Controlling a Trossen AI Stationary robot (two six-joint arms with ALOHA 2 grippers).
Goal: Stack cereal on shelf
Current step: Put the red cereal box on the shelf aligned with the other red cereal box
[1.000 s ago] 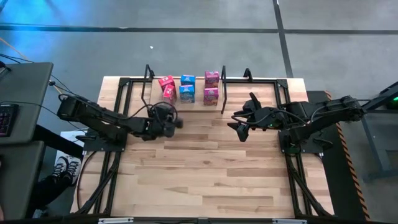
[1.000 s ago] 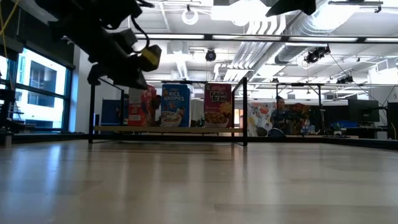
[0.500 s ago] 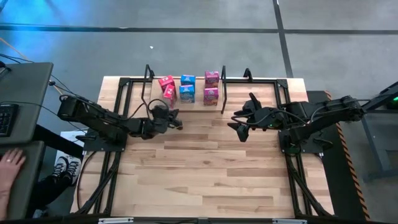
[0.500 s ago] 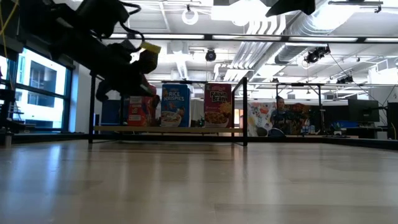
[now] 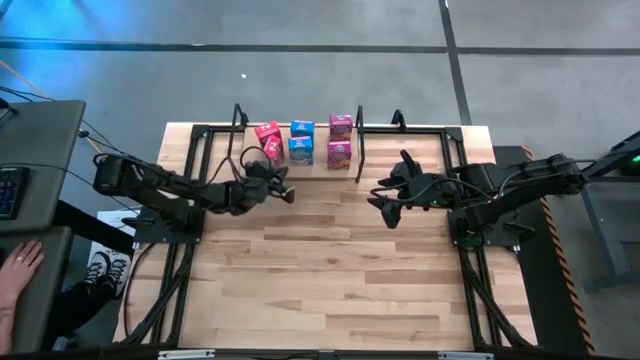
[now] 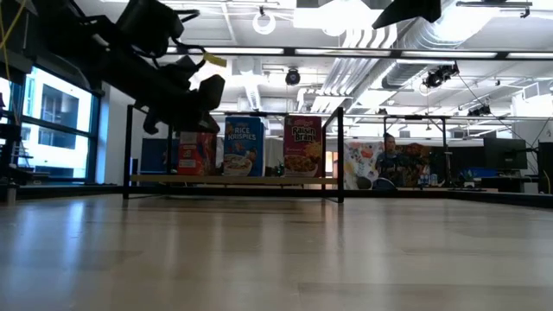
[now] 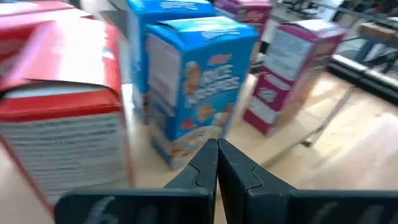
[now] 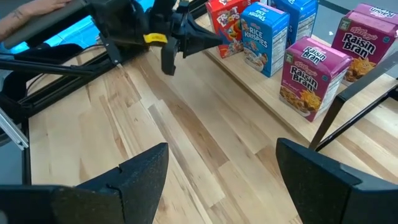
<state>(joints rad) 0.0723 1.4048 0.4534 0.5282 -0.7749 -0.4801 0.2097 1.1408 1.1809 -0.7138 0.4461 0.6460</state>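
Several small cereal boxes stand upright on their bases on the shelf (image 5: 318,166) at the table's far side: red (image 5: 268,135), blue (image 5: 301,149) and pink (image 5: 339,152). In the low view they stand in a row on the shelf board (image 6: 233,180). My left gripper (image 5: 288,193) is shut and holds nothing. It hovers just before the shelf's near edge, and in the left wrist view (image 7: 216,155) it points at the blue box (image 7: 199,87), between the red box (image 7: 62,118) and the pink box (image 7: 292,74). My right gripper (image 5: 385,203) hangs open above the table, right of the shelf.
Black upright rails (image 5: 360,135) close the shelf's ends, and a black frame (image 5: 190,160) runs round the plank tabletop. Bare planks (image 5: 330,270) fill the table's near half. A person's hand (image 5: 15,265) rests on a desk beyond the table's left edge.
My left gripper has swung toward the shelf and a little toward the table's right, sinking slightly. Its wrist has turned, so the shut fingers now point at the boxes. A person's hand has come into view at the left.
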